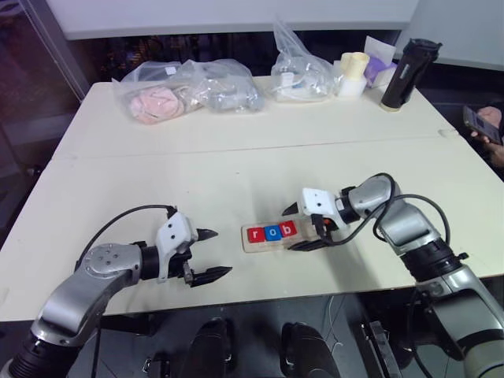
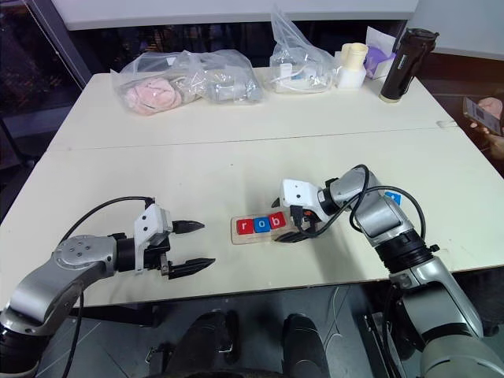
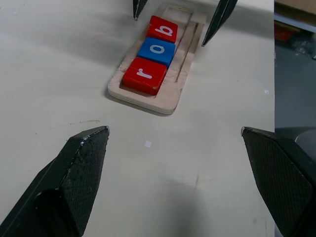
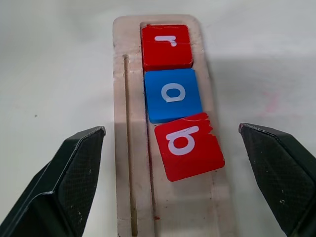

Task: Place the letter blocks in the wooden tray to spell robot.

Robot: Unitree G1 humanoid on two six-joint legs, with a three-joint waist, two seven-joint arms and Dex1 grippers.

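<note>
The wooden tray (image 1: 272, 236) lies near the table's front edge, its long axis running nine to three o'clock. It holds the red r (image 4: 166, 45), blue o (image 4: 173, 95) and a skewed red b (image 4: 190, 145). The right gripper (image 1: 303, 228) straddles its three o'clock end, wide open and empty, nearer than the equally open, empty left gripper (image 1: 209, 253) at nine.
</note>
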